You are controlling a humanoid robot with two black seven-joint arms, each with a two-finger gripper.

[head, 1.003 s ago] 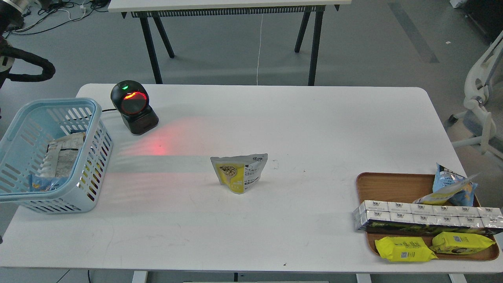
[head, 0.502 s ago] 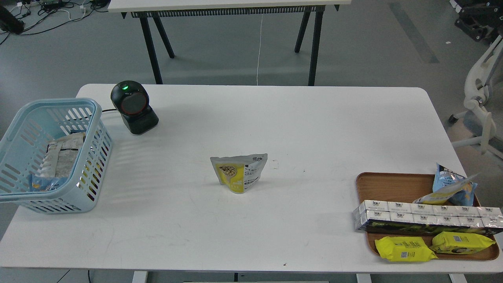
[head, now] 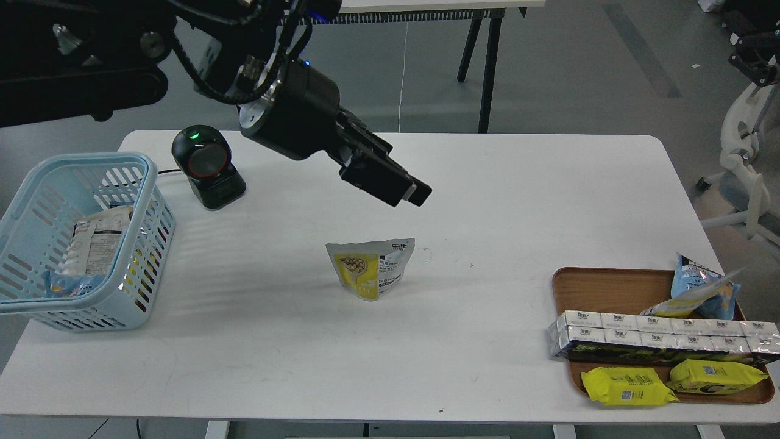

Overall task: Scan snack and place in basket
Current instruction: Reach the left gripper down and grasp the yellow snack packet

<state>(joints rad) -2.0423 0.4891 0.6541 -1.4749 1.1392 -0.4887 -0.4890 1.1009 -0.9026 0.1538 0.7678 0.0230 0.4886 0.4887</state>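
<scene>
The slotted light blue plastic basket [head: 137, 253] at the table's [head: 487, 183] left edge holds crinkled packets [head: 94, 244]. A rounded wooden tray [head: 609, 289] on the right carries foil-wrapped boxes [head: 658, 338], two flat yellow packets [head: 627, 387] and a blue-and-yellow bag [head: 701, 292]. The snack pouch [head: 372, 268] stands upright mid-table. Above it hangs the left gripper [head: 408, 192]; whether its fingers are apart I cannot tell.

Grey floor [head: 548, 79] (bare), black-legged table [head: 481, 67] behind.
</scene>
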